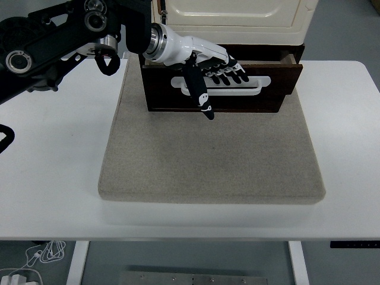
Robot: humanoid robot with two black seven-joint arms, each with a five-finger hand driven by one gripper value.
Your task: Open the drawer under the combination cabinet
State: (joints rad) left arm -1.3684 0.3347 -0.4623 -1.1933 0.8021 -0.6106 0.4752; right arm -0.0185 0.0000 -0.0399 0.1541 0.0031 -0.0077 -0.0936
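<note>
Left hand open at the drawer handle.

Drawer pulled partway out beneath the cream cabinet, resting on the grey mat (spread over the white worktop). Four fingers spread open, tips just above the white handle slot, thumb pointing down across the dark drawer front, just left of the slot's middle.
</note>
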